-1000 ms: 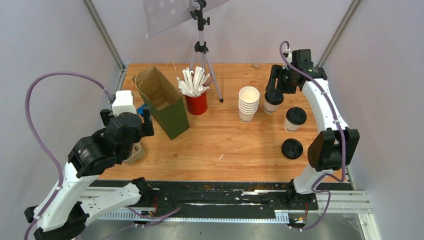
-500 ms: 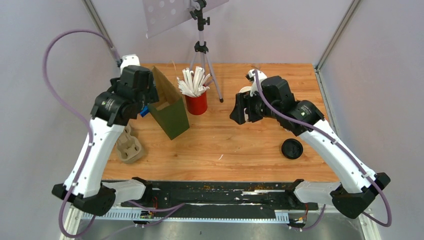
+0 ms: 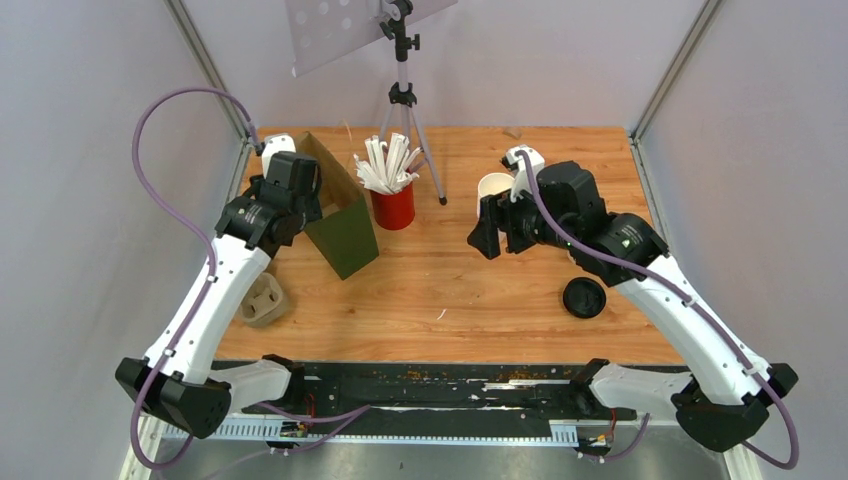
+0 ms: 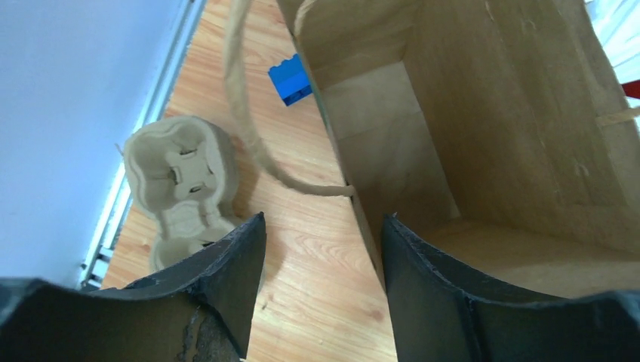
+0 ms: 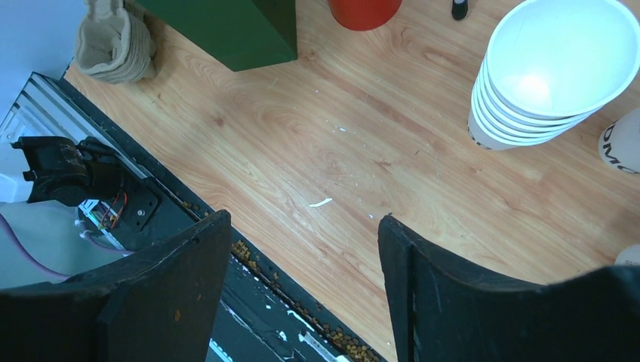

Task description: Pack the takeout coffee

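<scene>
A loose round black lid lies flat on the table at the right. In the right wrist view part of a white paper cup with dark print shows at the right edge; its top is out of frame. In the top view my right arm hides the cups behind it. My right gripper is open and empty above the bare table middle, left of the cup stack. My left gripper is open and empty at the left wall of the brown-and-green paper bag, which stands open.
A stack of nested white cups stands behind my right gripper. A red cup of white straws and a tripod stand at the back. A pulp cup carrier and a blue brick lie left of the bag.
My left arm swung from over the carrier up to the bag's left wall. My right arm swung from the lidded cups at the back right to the table middle, now hiding those cups.
</scene>
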Robot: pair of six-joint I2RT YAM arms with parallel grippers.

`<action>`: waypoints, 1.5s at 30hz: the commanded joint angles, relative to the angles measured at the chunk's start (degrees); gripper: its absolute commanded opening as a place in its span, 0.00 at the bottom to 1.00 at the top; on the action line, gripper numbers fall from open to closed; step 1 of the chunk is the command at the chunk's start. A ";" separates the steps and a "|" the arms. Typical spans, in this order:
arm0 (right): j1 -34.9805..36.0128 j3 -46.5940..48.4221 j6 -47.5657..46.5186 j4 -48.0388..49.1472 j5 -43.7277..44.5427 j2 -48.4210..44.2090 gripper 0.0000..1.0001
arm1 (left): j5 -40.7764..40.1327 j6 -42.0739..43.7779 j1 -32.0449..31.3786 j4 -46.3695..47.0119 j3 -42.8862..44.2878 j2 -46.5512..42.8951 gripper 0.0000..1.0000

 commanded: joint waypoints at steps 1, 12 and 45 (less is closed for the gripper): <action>0.23 0.77 -2.43 -0.10 -0.49 -2.21 0.71 | 3.58 -0.56 0.36 3.53 1.06 -1.36 0.57; 0.24 11.37 -4.00 -5.22 -2.53 0.67 0.71 | 15.21 8.85 0.36 -9.89 10.90 -7.57 0.00; 2.57 8.11 2.84 -1.62 5.73 3.40 0.70 | -2.66 4.34 1.76 12.10 -2.08 0.66 0.39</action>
